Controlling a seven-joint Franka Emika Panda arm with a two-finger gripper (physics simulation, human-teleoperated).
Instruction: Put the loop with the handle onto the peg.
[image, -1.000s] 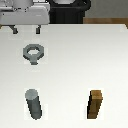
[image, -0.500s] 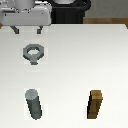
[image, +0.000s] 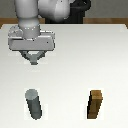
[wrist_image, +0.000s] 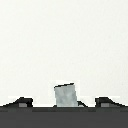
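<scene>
Gripper (image: 33, 61) lowered over loop with handle (wrist_image: 65, 95), fingers apart, nothing clenched; loop judged light, stiff, slippery metal, best gripped by stubby handle; peg (image: 34, 104) at 6 o'clock

The white table (image: 75, 75) carries the upright grey peg (image: 34, 103) and, well apart, a brown wooden block (image: 95, 104).

A brown wooden block (image: 95, 104) stands upright on the white table (image: 75, 60), toward the exterior view's right and near the front edge of that picture. It is square-sided and taller than wide, its top face lighter than its shaded sides. The table's surface is plain and pale, with a dark background behind its far edge.
</scene>
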